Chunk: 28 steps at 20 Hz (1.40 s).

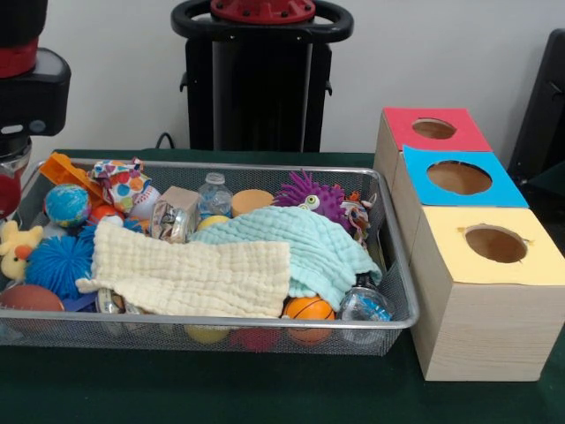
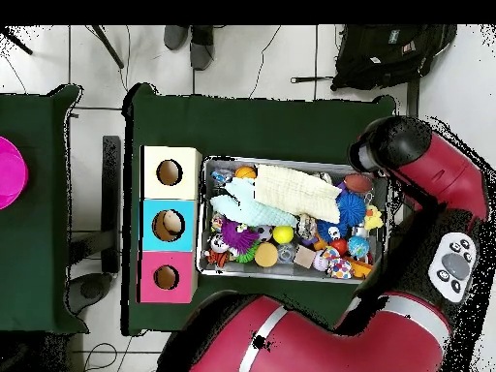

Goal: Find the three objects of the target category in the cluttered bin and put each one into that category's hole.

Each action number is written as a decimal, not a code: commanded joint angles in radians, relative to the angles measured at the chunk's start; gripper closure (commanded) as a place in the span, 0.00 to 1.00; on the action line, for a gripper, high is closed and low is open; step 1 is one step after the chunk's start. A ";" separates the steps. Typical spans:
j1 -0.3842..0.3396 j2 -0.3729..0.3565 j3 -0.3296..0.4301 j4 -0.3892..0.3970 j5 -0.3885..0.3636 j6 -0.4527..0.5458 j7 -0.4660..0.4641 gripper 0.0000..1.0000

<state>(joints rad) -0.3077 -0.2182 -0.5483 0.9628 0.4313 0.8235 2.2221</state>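
The silver wire-mesh bin [image 1: 212,322] sits on the green table, full of toys; it also shows in the overhead view [image 2: 291,274]. A yellow plush chick [image 1: 16,247] with an orange beak lies at the bin's left end, seen from above at its right end [image 2: 373,219]. I cannot pick out the orange-and-black striped plush. The hole in the red-topped box [image 1: 433,129] is farthest back, and shows from above too [image 2: 166,278]. My gripper [image 1: 11,181] hangs at the picture's left edge, just above the chick, mostly cut off. From above the arm's end [image 2: 387,145] covers it.
A cream cloth [image 1: 190,274] and a mint cloth [image 1: 291,243] cover the bin's middle. A purple spiky ball [image 1: 309,194], a blue spiky ball [image 1: 60,263], a small basketball [image 1: 309,309] and bottles lie around them. The blue-topped hole [image 1: 459,177] and yellow-topped hole [image 1: 495,244] are nearer the camera.
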 commanded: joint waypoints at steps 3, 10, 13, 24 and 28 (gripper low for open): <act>-0.011 0.021 0.029 -0.051 0.034 0.179 0.282 0.00; -0.007 -0.013 0.013 -0.074 0.031 0.251 0.290 0.00; -0.006 -0.026 0.004 -0.093 0.032 0.289 0.296 0.00; 0.001 -0.028 0.009 -0.089 0.046 0.292 0.315 0.00; 0.007 -0.022 0.015 -0.075 0.052 0.274 0.323 0.00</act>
<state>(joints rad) -0.3074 -0.2500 -0.5806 0.8608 0.4418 1.0217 2.2223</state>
